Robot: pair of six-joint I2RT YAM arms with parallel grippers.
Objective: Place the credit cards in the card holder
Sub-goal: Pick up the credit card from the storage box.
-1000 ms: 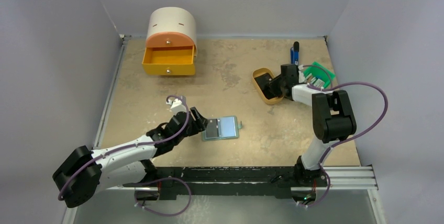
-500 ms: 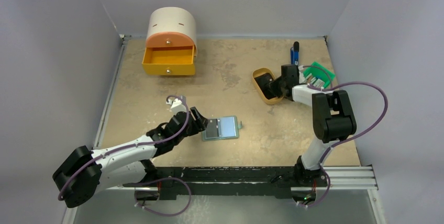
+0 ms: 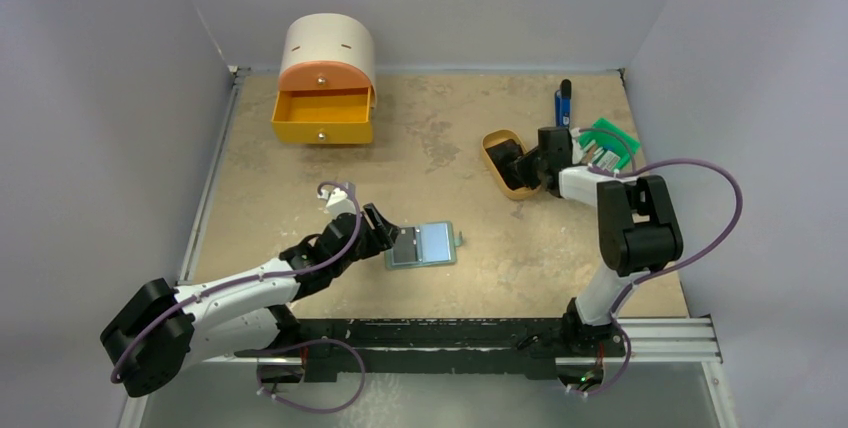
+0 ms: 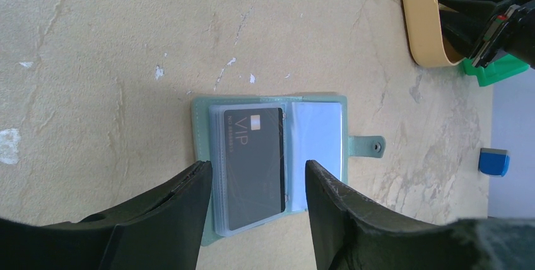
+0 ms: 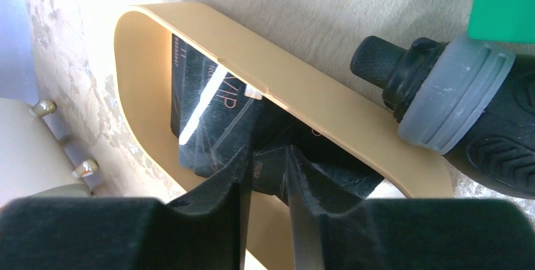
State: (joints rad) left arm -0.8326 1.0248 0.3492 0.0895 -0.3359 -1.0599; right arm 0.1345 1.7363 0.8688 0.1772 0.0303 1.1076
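On the desk (image 3: 440,128), upper right, my right tool (image 5: 271,156) is reaching for a card (image 5: 202,112) in the tray (image 5: 303,103), ready for the open holder (image 4: 315,137) at centre under my open, empty left tool (image 4: 257,166).

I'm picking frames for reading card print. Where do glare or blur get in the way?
Right wrist view: the upper left is blown out, a white glare streak crosses the black cards in the tan tray, and the right pincer is blurred. Left wrist view: even light; the card in the card holder reads sharply. Top view: evenly lit, cards too small to read.
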